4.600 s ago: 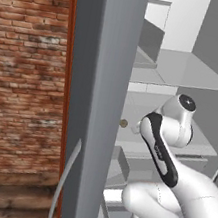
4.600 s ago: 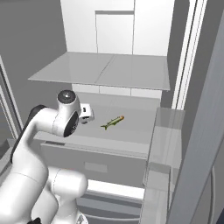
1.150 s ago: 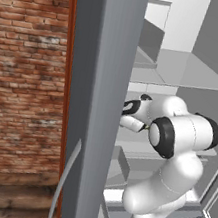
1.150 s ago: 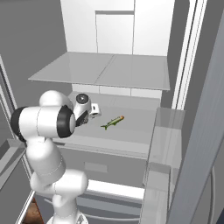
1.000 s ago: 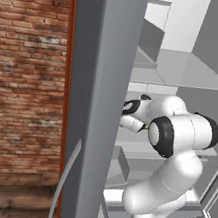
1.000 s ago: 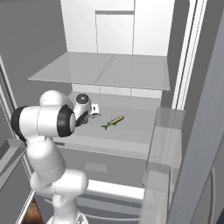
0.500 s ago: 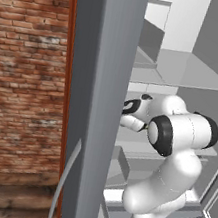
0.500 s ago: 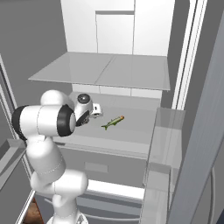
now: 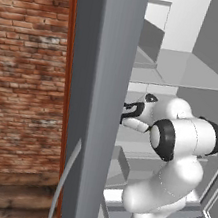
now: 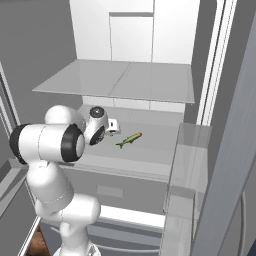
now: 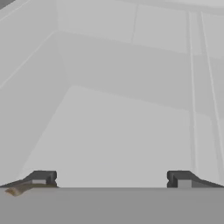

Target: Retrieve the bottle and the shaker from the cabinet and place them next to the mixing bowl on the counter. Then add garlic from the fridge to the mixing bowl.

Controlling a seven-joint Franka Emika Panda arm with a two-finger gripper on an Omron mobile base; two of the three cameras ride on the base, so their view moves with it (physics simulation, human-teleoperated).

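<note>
Inside the fridge (image 10: 150,30), gripper (image 11: 111,179) spread wide, empty — the garlic-fetching step; next, I judge, it must locate the garlic.

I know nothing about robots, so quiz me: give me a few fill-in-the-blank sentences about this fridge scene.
1. The arm reaches inside the open ___.
2. In the hand view, the two dark fingers stand wide ___.
3. The slim green and orange thing lies on a fridge ___.
4. The wall beside the fridge is red ___.

Missing words: fridge; apart; shelf; brick
</note>
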